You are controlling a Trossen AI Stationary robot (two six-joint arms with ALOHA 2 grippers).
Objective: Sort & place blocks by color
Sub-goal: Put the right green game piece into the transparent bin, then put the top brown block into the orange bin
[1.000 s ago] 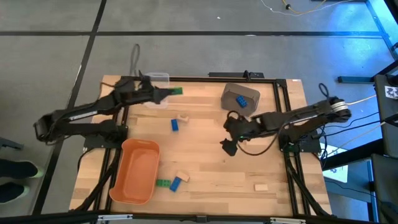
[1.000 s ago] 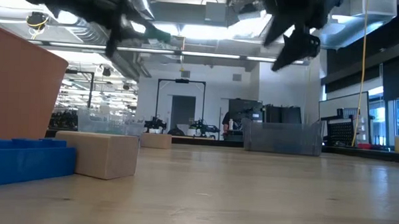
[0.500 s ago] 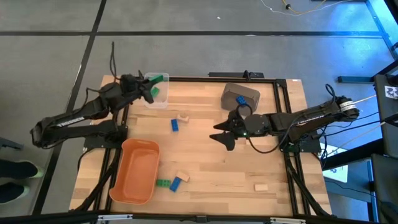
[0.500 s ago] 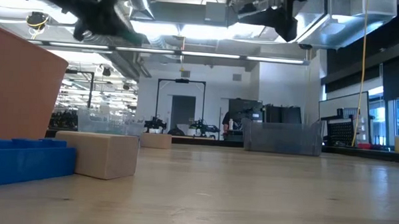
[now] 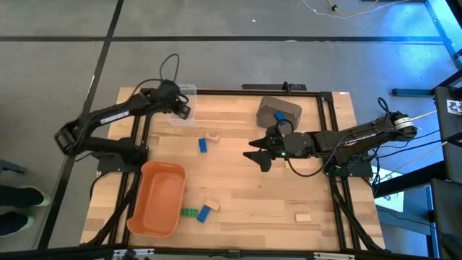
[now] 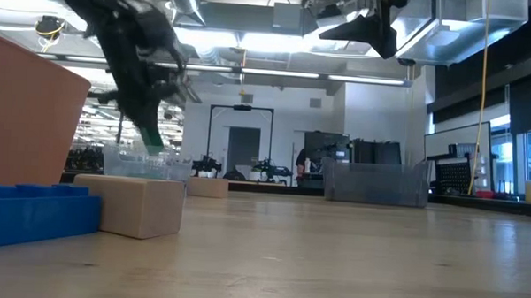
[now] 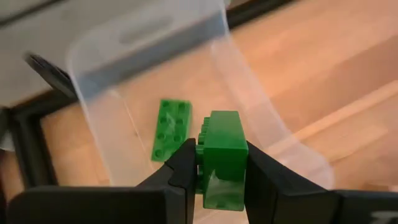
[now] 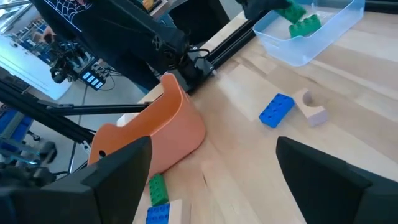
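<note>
The left gripper (image 7: 219, 171) is right over the clear tub (image 5: 182, 105), which sits at the far left corner of the table (image 5: 245, 195). Its fingers are clamped on a green brick (image 7: 222, 158). A second, flat green brick (image 7: 170, 129) is already lying in the tub, just beside the held one.

Everything else, placed off that clear tub:
- A blue brick (image 5: 203, 145) and a tan wooden piece (image 5: 212, 136) sit near it, a bit toward the table's middle. The right wrist view shows them touching or nearly so.
- The orange tub (image 5: 157, 198) is on the same left side, toward the near edge.
- Just beside the orange tub is a little cluster: a green brick (image 5: 189, 212), another blue one (image 5: 203, 213) and a tan block (image 5: 211, 205).
- One more tan block (image 5: 302, 217) is off on its own, well apart, near the front right corner.
- The dark grey bin (image 5: 278, 112) is level with the clear tub but over on the right, with a blue brick (image 5: 279, 115) in it.

The right gripper (image 5: 258, 156) hangs over the middle of the table, near the grey bin. Its fingers are spread wide with nothing between them.

No readable labels or writing on any of it that I can make out.
</note>
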